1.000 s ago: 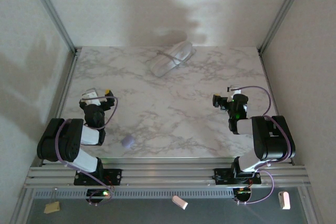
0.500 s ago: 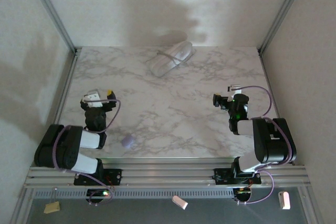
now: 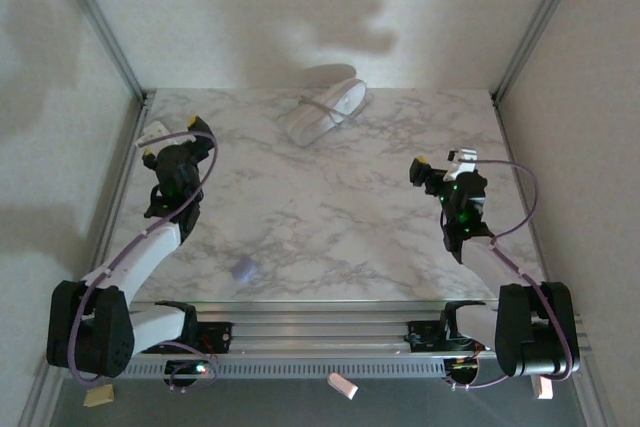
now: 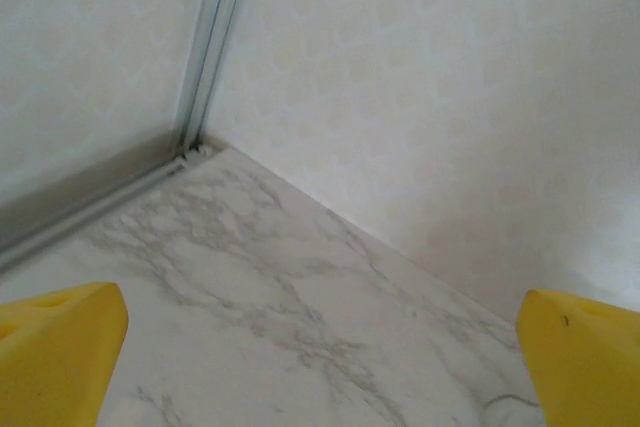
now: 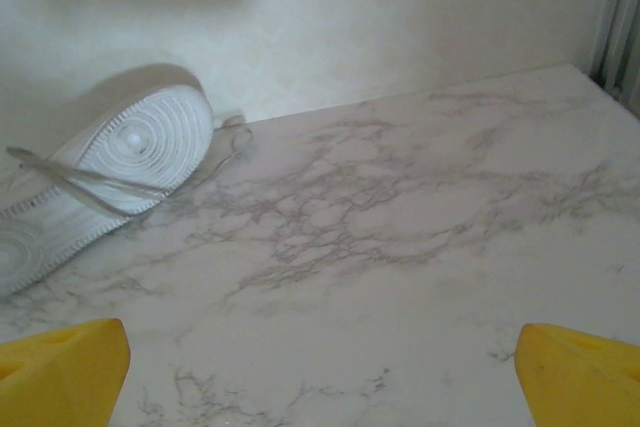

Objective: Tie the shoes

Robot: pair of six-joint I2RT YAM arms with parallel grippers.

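The shoe (image 3: 323, 112) is a small white sneaker at the back middle of the marble table (image 3: 330, 207). In the right wrist view the shoe (image 5: 110, 162) lies tipped over, its ribbed white sole facing me and a thin lace crossing it. My left gripper (image 3: 170, 139) hangs open near the back left corner, well left of the shoe. Its yellow fingertips (image 4: 55, 347) stand wide apart over bare marble, as the left gripper (image 4: 320, 367) holds nothing. My right gripper (image 3: 443, 162) is open at mid right, nearer than the shoe and to its right. The right gripper (image 5: 320, 387) is empty.
A tiny lavender blob (image 3: 242, 268) lies near the front left of the table. Pale walls with metal corner posts (image 3: 100, 22) close in the back and sides. The back left corner post (image 4: 205, 57) stands just ahead of the left gripper.
Both arms have unfolded and lifted their grippers: the left gripper rose well up with only a little level movement, the right one rose a little less, almost straight up. The shoe has stayed in place.
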